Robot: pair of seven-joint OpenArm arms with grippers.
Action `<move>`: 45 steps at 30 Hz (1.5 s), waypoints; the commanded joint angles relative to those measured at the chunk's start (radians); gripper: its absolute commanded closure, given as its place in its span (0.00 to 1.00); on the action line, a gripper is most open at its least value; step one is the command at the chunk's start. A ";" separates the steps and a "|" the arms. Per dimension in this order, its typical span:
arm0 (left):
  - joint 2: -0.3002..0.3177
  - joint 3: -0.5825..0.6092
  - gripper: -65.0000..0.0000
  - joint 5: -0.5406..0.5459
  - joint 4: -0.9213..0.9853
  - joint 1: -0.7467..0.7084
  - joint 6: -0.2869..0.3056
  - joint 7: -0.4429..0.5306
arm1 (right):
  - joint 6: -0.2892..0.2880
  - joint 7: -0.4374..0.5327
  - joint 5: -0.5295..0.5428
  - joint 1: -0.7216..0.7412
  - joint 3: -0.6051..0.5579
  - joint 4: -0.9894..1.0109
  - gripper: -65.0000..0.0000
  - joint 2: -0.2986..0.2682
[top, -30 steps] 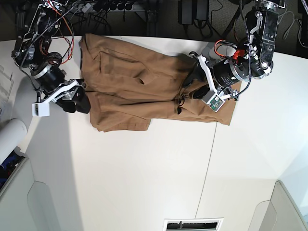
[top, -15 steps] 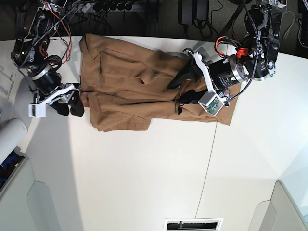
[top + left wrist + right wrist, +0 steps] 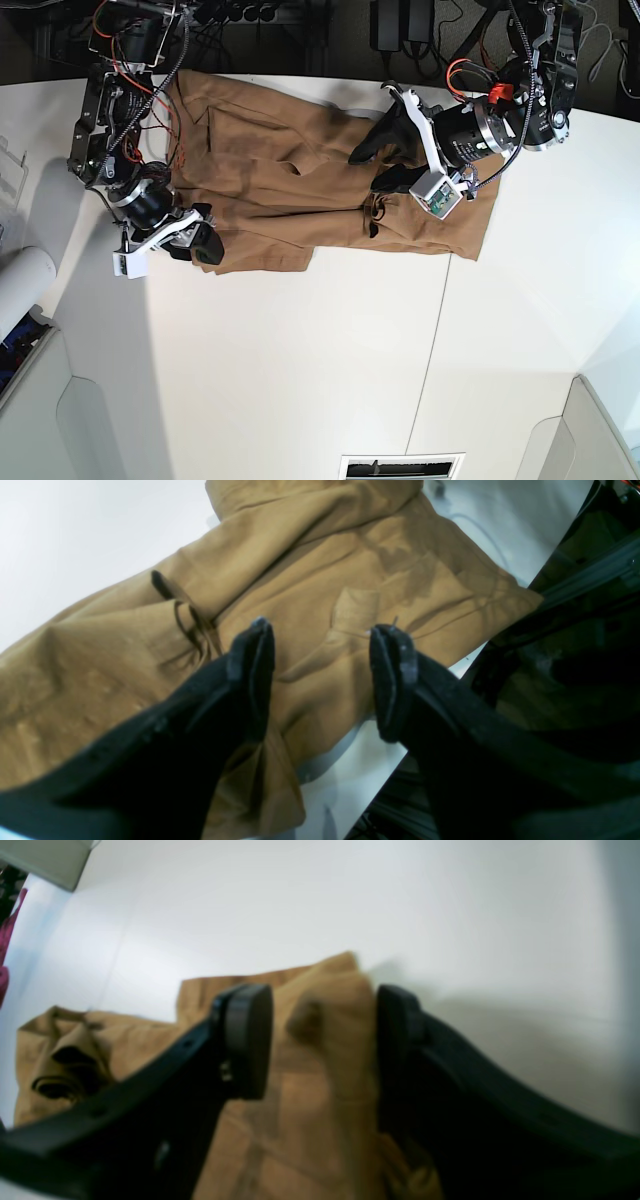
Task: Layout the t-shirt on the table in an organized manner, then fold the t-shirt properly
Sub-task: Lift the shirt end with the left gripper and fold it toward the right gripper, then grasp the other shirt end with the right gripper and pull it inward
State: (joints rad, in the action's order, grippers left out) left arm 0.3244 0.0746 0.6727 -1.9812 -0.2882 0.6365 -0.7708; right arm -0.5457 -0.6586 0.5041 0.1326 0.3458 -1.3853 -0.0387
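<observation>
Both claws gape empty, so the right claw point(image 3: 325, 1040) should pinch the shirt point(image 3: 300, 190) corner, the left claw point(image 3: 320, 680) its mid-fold.

- t-shirt point(image 3: 320, 1080): right wrist view blurred; lower part cut by frame edge, partly hidden behind right gripper point(image 3: 325, 1040).
- t-shirt collar: hidden beneath left gripper point(image 3: 375, 165), base view.

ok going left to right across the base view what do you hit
white cylinder at the left edge → right tool at the t-shirt's lower-left corner → t-shirt → left tool over the shirt → bare table → light grey corner panel
</observation>
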 commanded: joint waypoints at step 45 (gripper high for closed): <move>0.005 -0.003 0.49 -0.029 0.122 0.014 0.004 0.064 | -0.034 -0.173 0.203 -0.407 -0.077 -0.450 0.93 -0.008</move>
State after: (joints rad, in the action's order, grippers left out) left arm 0.3241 0.0746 0.6266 -1.8442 -0.2825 0.6338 -0.7250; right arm -0.5659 -0.8539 0.6842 -0.2825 0.2680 -1.8156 -0.0418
